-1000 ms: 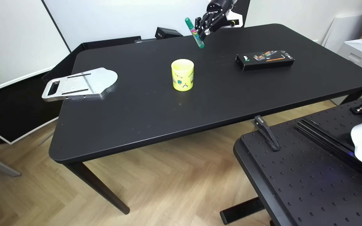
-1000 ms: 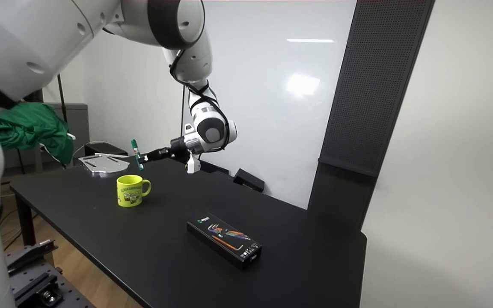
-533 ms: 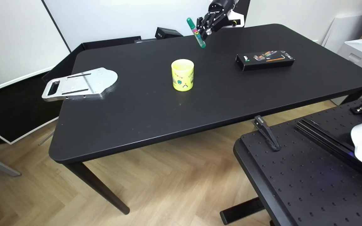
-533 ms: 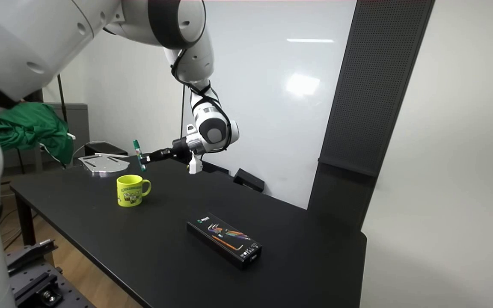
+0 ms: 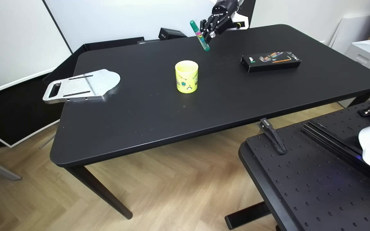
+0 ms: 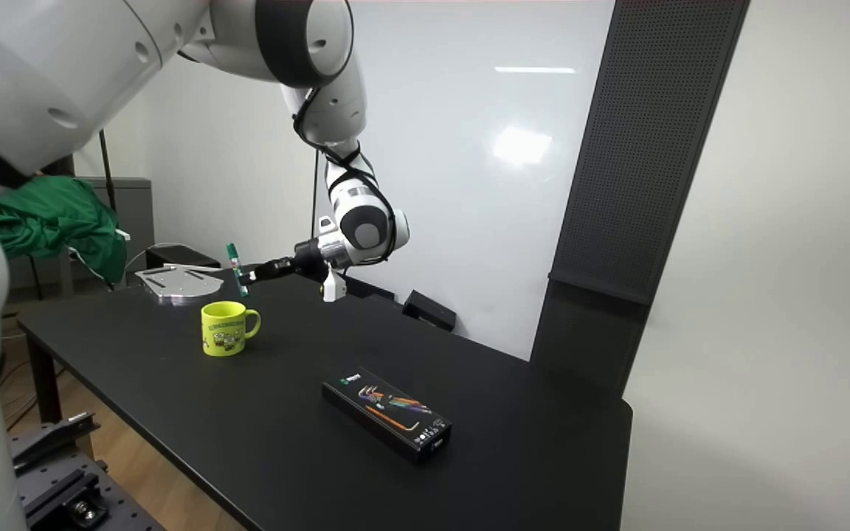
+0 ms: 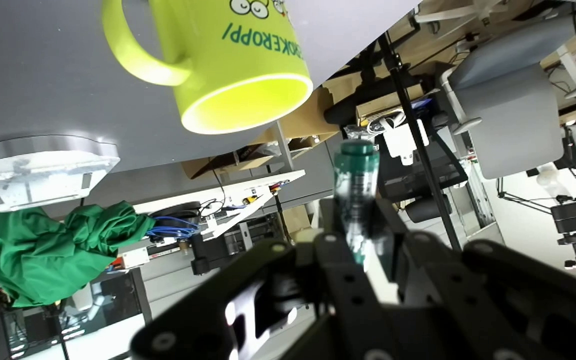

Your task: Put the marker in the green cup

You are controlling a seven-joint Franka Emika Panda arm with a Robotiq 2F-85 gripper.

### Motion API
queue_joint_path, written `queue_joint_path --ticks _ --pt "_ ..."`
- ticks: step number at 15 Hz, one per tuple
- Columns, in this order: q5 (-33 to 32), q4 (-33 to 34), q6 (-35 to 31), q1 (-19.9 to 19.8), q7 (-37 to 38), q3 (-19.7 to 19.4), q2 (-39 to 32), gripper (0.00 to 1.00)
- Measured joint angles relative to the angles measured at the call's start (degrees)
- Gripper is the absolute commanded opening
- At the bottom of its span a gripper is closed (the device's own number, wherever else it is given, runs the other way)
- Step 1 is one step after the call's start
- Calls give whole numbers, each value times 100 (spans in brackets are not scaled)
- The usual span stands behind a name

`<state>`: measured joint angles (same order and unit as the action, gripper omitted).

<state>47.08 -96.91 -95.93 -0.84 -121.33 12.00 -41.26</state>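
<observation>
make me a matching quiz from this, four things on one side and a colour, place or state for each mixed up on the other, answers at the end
Things
1. marker
2. cup
3. box
4. metal plate

Clues
A. black, with a printed top
B. silver-grey
C. yellow-green, standing upright
D. tilted, gripped by the hand

Pairs: 1-D, 2-C, 3-A, 4-B

In the wrist view the gripper (image 7: 360,227) holds the marker (image 7: 355,182) pinched in its jaws, the dark-green end seen past the bench (image 7: 58,100). The green cup (image 7: 228,65) stands there, shown upside down, rim hiding part of one corner, handle turned away from it; the silver plate (image 7: 43,172) lies at one edge, a green cloth (image 7: 63,250) beyond.
</observation>
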Motion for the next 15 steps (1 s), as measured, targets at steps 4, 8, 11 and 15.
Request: queue_joint_path --ticks 4,8,11,15 --pt "-1 44 -21 125 -44 6 -92 5" --pt "-16 180 -21 258 -140 20 -242 5" --pt "-95 326 -22 352 -258 24 -393 5" --pt "-178 587 -33 433 -484 39 -609 5"
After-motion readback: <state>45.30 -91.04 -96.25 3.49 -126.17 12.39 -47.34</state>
